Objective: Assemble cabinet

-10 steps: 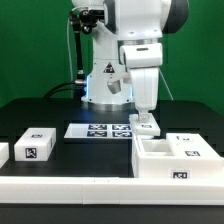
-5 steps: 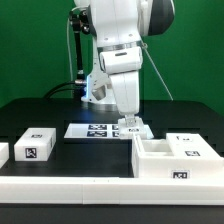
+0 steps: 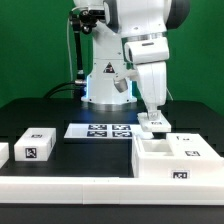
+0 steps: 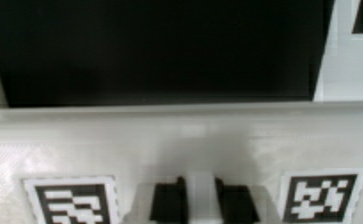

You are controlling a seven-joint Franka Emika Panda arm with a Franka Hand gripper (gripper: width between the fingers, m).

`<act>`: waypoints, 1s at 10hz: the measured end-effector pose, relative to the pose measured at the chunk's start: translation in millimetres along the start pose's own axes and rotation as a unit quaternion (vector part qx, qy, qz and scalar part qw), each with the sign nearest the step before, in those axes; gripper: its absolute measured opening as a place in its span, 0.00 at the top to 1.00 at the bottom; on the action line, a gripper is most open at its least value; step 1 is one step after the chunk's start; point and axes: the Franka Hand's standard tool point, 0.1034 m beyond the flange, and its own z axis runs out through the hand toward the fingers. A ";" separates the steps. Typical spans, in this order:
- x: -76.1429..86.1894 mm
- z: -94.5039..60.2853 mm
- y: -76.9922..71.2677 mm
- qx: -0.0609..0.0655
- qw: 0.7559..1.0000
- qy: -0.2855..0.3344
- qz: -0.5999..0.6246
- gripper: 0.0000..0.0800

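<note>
at four o'clock in the exterior view sits the cabinet (image 3: pixel 152 166), its right end cut off by the frame. the gripper (image 3: pixel 152 122) hangs at its rear wall. only the wrist view shows two tags on a white face and the dark fingers (image 4: pixel 165 200) with a thin white strip between them; whether they pinch it i cannot tell. a small block (image 3: pixel 35 145) lies well apart at eight o'clock, with bare black table (image 3: pixel 95 155) between.
</note>
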 end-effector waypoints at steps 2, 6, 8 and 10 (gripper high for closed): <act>-0.4 0.8 -0.5 0.001 1.000 0.000 0.001 0.92; -13.4 -0.3 9.0 0.001 1.000 -0.002 0.014 0.92; -12.8 -0.5 11.2 0.000 1.000 -0.001 0.015 0.92; -12.2 -0.5 16.0 -0.002 1.000 0.001 0.015 0.92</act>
